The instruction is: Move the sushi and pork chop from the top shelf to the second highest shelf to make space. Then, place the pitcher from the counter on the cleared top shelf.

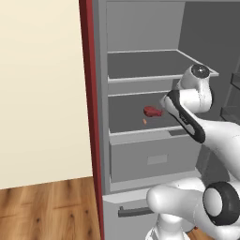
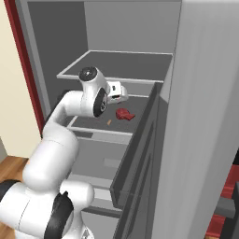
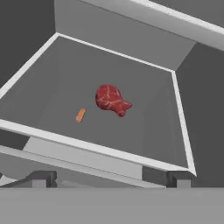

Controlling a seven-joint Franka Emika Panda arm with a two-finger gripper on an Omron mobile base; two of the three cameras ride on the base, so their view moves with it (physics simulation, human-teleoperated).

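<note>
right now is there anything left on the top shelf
No, the top shelf is bare; the pork chop and the small orange sushi lie on the second highest shelf.

**Matt greys inside, gloss on the arm**

The top shelf [image 1: 140, 63] reads as flat matt grey with a thin pale rim, smooth and plastic-looking. The second highest shelf [image 3: 144, 127] shows the same dull finish. On it, the pork chop [image 3: 111, 99] looks raw, deep red with pale marbling; the sushi [image 3: 80, 115] is a plain orange sliver, texture too small to tell. The arm [image 2: 56, 140] is glossy white. The floor [image 1: 47, 211] shows grained wood.
</note>
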